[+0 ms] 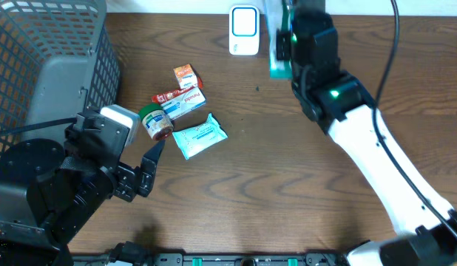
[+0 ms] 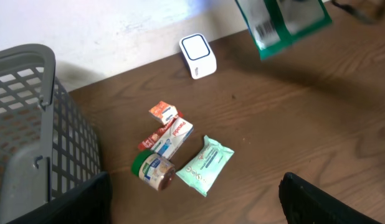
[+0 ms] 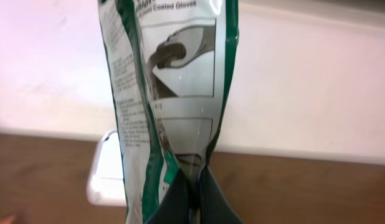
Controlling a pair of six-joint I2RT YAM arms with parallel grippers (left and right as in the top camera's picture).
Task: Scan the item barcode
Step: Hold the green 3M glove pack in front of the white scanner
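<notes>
My right gripper (image 3: pixel 195 190) is shut on the edge of a green-and-white glove packet (image 3: pixel 171 93), holding it upright in the air. From overhead the packet (image 1: pixel 279 52) hangs just right of the white scanner (image 1: pixel 244 31) at the table's back edge. In the left wrist view the packet (image 2: pixel 283 25) shows a barcode on its white panel, and the scanner (image 2: pixel 197 56) stands to its left. My left gripper (image 2: pixel 192 208) is open and empty over the front left of the table, near the pile of items.
A grey mesh basket (image 1: pixel 43 66) fills the back left corner. To the right of it lie an orange box (image 1: pixel 187 75), a white-and-red box (image 1: pixel 180 100), a green-lidded jar (image 1: pixel 154 122) and a pale green wipes pack (image 1: pixel 199 137).
</notes>
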